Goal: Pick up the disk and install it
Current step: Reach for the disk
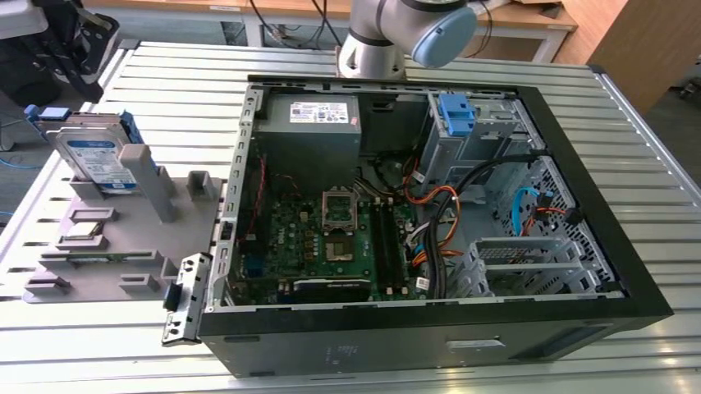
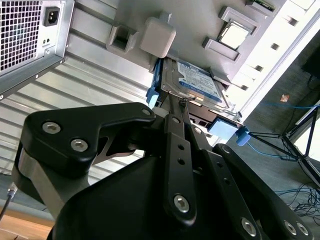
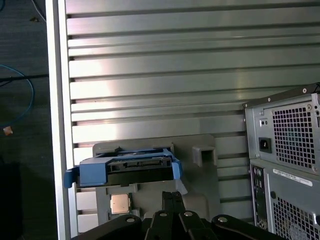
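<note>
Blue-framed disk [image 1: 97, 160] stands upright in the grey holder [image 1: 110, 254]; gripper [image 3: 172, 195] fingers pressed together, gripping nothing, near it.

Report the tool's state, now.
Tool: closed, holding nothing; the disk stands in the grey stand, apart from it.
</note>
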You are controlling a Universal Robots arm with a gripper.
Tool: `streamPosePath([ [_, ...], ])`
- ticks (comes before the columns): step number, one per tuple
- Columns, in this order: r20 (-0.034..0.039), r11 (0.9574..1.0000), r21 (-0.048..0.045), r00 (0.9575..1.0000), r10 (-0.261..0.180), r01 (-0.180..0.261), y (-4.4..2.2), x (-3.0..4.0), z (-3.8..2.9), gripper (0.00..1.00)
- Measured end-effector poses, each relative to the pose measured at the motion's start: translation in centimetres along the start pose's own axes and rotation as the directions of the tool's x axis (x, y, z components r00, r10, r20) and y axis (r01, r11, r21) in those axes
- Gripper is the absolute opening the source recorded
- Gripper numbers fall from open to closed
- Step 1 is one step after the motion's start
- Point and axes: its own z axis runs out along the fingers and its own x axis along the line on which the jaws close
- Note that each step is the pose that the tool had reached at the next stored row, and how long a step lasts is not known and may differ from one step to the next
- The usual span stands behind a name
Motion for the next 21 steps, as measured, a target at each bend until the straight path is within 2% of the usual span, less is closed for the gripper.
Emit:
streamPosePath([
  [6,0.0,1.0,0.0,1.0,0.0,0.0,-0.01,0.07,0.01,0.11],
  [21,0.0,1.0,0.0,1.0,0.0,0.0,-0.14,1.52,0.27,0.11],
])
